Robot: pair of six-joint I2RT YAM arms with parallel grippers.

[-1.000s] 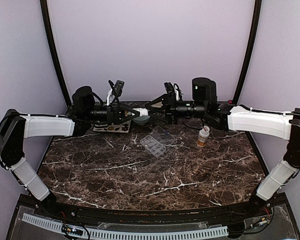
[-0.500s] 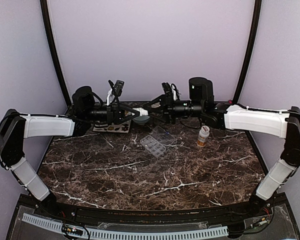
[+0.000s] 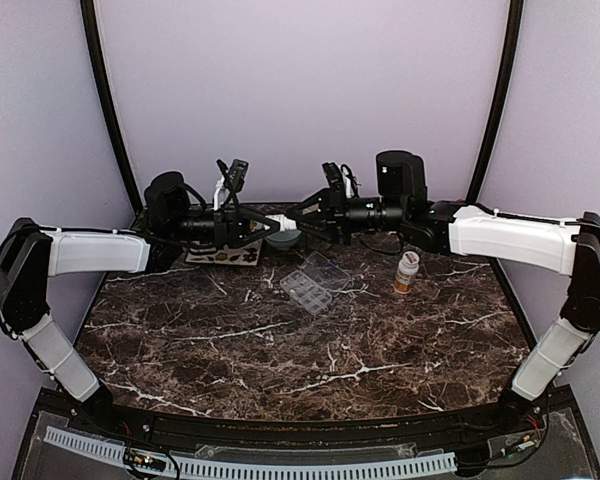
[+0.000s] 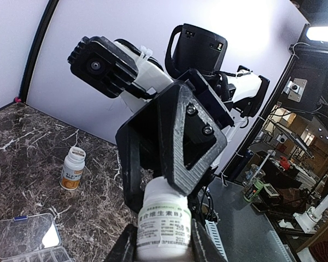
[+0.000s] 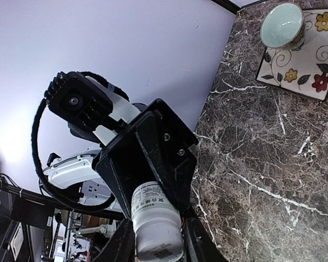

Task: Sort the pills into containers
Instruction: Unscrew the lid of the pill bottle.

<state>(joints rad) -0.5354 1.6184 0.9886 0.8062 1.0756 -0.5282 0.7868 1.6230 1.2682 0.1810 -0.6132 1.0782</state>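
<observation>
A white pill bottle (image 3: 286,222) hangs above the back middle of the table, between both grippers. My left gripper (image 4: 163,243) is shut on its labelled body (image 4: 164,221). From the other side my right gripper (image 5: 156,243) is closing round the bottle's other end (image 5: 153,218). The containers, a clear compartment box (image 3: 308,289) with its lid open, lie on the marble just in front (image 4: 22,240). No pills are in view.
An amber bottle with a white cap (image 3: 407,272) stands right of the box (image 4: 72,168). A flowered tray (image 3: 225,257) with a pale green bowl (image 5: 282,24) sits at the back left. Another bowl (image 3: 285,239) lies under the grippers.
My right arm has slid a little to the left and its jaws have narrowed onto the white bottle. The left arm and the bottle have stayed put.
</observation>
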